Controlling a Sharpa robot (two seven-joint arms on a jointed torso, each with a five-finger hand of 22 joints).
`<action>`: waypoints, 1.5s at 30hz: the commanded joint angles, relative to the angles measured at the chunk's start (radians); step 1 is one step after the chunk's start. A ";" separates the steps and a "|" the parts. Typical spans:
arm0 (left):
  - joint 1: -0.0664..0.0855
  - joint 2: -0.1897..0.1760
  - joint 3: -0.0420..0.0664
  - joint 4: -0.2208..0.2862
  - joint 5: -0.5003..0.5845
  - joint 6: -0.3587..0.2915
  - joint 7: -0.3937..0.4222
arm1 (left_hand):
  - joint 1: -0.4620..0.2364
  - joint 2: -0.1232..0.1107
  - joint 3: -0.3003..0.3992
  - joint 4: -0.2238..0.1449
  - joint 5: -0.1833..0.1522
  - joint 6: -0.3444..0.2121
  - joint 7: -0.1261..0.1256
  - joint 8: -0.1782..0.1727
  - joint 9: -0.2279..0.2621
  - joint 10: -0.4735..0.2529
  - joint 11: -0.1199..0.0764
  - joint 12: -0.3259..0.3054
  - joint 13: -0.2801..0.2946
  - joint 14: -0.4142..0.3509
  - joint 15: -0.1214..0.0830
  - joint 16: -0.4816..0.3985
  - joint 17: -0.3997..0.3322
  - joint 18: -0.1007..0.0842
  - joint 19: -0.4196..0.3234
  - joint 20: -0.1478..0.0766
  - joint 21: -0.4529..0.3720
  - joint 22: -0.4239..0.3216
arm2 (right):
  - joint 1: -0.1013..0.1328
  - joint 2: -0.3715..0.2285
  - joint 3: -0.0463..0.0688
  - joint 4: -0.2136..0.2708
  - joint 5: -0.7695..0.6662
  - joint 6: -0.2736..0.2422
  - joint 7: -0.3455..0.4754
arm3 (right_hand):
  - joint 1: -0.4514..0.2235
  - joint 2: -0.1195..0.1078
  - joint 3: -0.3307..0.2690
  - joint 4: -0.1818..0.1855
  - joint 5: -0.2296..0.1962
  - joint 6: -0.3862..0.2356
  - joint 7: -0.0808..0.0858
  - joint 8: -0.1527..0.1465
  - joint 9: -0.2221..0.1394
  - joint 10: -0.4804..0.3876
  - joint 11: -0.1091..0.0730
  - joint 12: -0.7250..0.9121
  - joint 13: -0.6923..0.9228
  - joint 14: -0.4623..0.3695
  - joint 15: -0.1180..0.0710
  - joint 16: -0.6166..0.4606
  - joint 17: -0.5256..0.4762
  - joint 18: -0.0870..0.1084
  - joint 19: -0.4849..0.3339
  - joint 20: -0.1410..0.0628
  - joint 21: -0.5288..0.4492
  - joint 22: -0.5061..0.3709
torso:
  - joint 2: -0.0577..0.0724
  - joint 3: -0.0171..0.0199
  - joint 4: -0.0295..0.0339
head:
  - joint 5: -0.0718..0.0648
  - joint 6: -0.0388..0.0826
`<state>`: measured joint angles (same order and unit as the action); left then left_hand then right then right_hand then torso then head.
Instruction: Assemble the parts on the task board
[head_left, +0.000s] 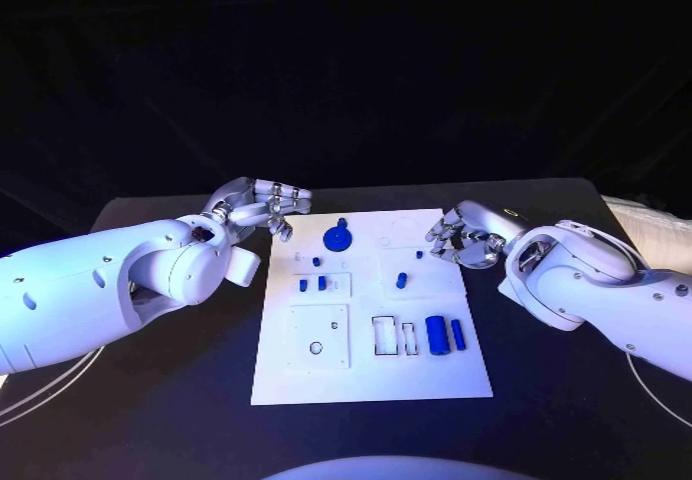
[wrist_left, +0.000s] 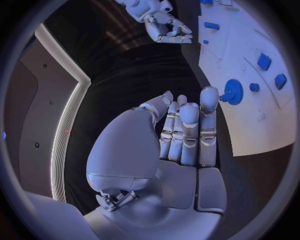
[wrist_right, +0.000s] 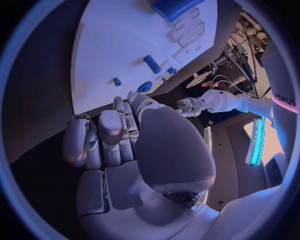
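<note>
Fingers (head_left: 277, 212) of the left hand (head_left: 257, 210) curled loosely, holding nothing, hovering at the upper left corner of the task board (head_left: 369, 375), just left of the blue gear (head_left: 338, 237). Same hand in its wrist view (wrist_left: 181, 132): fingers bent and close together, empty, with the gear (wrist_left: 233, 92) just past the fingertips. Right hand (head_left: 464, 237) at the board's upper right edge, fingers (head_left: 438, 240) bent inward, nothing gripped; in its wrist view (wrist_right: 115, 132) likewise empty at the board's edge. White board lying mid-frame on the bench. Small blue parts (head_left: 312, 284) scattered mid-board, two blue cylinders (head_left: 444, 333) side by side at lower right, beside rectangular cut-outs (head_left: 395, 336).
</note>
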<state>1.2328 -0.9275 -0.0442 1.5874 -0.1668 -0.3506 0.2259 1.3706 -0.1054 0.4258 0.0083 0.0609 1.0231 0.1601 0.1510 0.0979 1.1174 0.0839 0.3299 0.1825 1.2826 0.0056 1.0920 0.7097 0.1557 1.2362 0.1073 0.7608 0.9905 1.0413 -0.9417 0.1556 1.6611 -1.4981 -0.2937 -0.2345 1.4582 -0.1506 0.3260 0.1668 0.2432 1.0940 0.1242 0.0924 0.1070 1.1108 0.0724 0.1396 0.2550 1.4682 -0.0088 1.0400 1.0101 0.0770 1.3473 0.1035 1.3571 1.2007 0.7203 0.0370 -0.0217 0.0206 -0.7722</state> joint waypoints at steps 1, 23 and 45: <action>-0.001 -0.005 -0.002 0.009 0.292 -0.013 0.129 | -0.005 0.008 -0.012 -0.002 0.000 -0.005 -0.002 0.008 0.002 -0.011 -0.002 0.018 0.010 -0.010 -0.002 -0.002 -0.003 0.007 -0.008 0.000 -0.009 -0.006 | 0.001 0.011 0.000 -0.008 -0.200 0.048 -0.081 | -0.005 -0.016 0.005 0.004 -0.010 -0.004 -0.005 -0.008 -0.001 -0.010 0.004 -0.010 -0.018 0.007 0.005 -0.008 -0.007 0.008 -0.011 -0.001 -0.008 -0.010 | 0.002 -0.0013 -0.0019 | -0.007 0.007; -0.003 -0.008 -0.005 0.037 0.328 0.021 0.150 | 0.004 0.022 -0.045 -0.007 0.000 -0.001 -0.007 0.030 0.006 -0.038 -0.007 0.077 0.039 -0.017 -0.005 -0.002 -0.015 0.009 -0.004 -0.002 -0.035 -0.024 | 0.003 0.122 -0.011 -0.079 -0.300 0.154 -0.137 | 0.000 -0.007 0.034 0.004 -0.054 0.001 -0.010 -0.024 -0.004 -0.022 -0.005 -0.033 -0.107 0.009 -0.004 -0.032 -0.036 0.014 -0.021 -0.010 -0.030 -0.037 | 0.002 0.0009 -0.0017 | -0.001 0.010; -0.004 -0.003 -0.005 0.032 0.279 0.022 0.124 | 0.010 0.026 -0.049 -0.011 0.000 -0.001 -0.008 0.036 0.007 -0.044 -0.007 0.090 0.044 -0.017 -0.006 0.000 -0.015 0.009 -0.003 -0.004 -0.042 -0.029 | 0.000 0.159 -0.030 -0.113 -0.314 0.180 -0.137 | 0.000 0.020 0.085 -0.016 -0.081 0.066 -0.018 -0.003 0.012 0.059 -0.017 -0.012 -0.162 0.022 -0.015 -0.012 -0.027 0.004 0.018 -0.017 -0.001 0.010 | 0.001 -0.0001 -0.0010 | 0.006 0.003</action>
<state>1.2292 -0.9329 -0.0495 1.6190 0.1313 -0.3464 0.3509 1.3827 -0.0855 0.3806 -0.0030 0.0609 1.0196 0.1564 0.1812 0.1035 1.0789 0.0765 0.4180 0.2261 1.2726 0.0019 1.0920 0.6951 0.1554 1.2362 0.1073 0.7239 0.9630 1.0467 -0.7836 0.1301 1.5475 -1.8043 -0.1464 -0.3725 1.4606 -0.1419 0.4063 0.1499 0.1684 1.1552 0.1060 0.0854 0.1147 1.1645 0.0547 0.1251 0.0945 1.4683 -0.0165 1.0246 0.9808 0.0770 1.3579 0.0846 1.3516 1.2082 0.7215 0.0375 -0.0222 0.0257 -0.7680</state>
